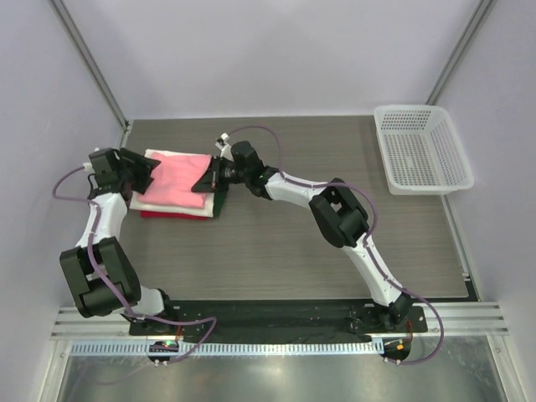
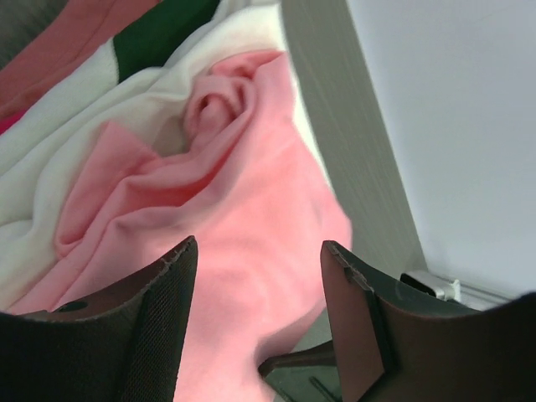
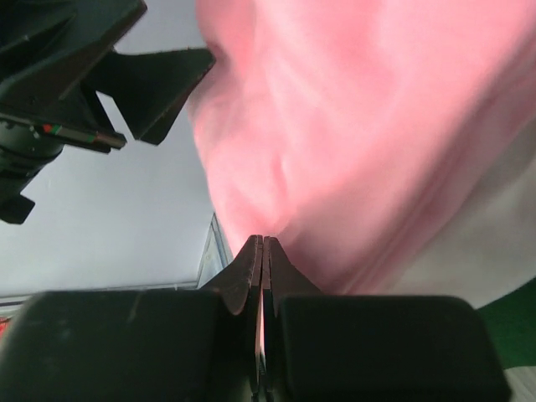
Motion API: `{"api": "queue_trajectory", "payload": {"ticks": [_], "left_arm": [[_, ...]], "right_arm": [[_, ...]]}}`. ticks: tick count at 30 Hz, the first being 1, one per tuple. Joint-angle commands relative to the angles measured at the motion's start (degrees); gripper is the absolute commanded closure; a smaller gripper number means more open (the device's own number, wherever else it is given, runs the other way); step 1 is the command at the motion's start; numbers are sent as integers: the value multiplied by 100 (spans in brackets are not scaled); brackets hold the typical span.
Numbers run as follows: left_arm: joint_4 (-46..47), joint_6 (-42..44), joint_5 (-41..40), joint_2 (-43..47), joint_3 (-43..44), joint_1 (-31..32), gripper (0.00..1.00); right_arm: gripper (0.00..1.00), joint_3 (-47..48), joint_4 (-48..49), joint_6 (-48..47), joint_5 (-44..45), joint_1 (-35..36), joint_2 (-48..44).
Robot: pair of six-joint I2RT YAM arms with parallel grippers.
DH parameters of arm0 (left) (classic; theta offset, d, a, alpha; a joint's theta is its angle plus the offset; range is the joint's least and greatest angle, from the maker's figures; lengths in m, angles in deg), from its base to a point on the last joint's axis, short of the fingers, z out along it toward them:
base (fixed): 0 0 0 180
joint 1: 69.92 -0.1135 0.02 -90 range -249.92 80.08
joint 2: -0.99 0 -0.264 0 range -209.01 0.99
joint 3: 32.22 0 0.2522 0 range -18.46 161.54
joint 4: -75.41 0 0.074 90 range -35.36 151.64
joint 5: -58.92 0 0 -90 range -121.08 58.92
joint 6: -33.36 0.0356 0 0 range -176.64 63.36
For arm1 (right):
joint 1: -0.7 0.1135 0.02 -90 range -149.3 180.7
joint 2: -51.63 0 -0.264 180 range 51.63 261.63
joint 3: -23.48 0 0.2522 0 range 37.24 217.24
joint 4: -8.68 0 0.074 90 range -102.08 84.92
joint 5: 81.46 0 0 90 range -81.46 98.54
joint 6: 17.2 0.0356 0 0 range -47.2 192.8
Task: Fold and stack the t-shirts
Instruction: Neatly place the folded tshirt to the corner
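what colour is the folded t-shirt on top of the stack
The top folded t-shirt is salmon pink, clearest in the top external view.

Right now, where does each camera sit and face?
Top external: above, behind the bases, looking down at the table, both arms, left claw and right claw flanking the pink t-shirt.
Left wrist: past its open claw onto the pink t-shirt over the white t-shirt.
Right wrist: along its claw, shut on the pink t-shirt, facing the left claw.
Shared: pink t-shirt.

From my end the pink tee [image 1: 177,177] looks like soft matte cotton, the table [image 1: 293,251] dull woodgrain, and the basket [image 1: 387,155] smooth white plastic mesh.
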Motion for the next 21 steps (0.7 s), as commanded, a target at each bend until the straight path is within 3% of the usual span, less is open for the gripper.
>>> {"api": "queue_trajectory", "payload": {"ticks": [1, 9, 13, 21], "left_arm": [[249, -150, 167, 29, 539, -42, 38], [574, -379, 212, -578, 838, 20, 38], [1029, -449, 246, -1200, 899, 20, 38], [1093, -414, 440, -2151, 1462, -24, 40]], "right_arm": [[96, -15, 131, -164, -205, 104, -677], [95, 73, 633, 222, -513, 271, -441], [96, -146, 939, 451, -496, 271, -195], [97, -568, 1116, 548, -461, 166, -9]]}}
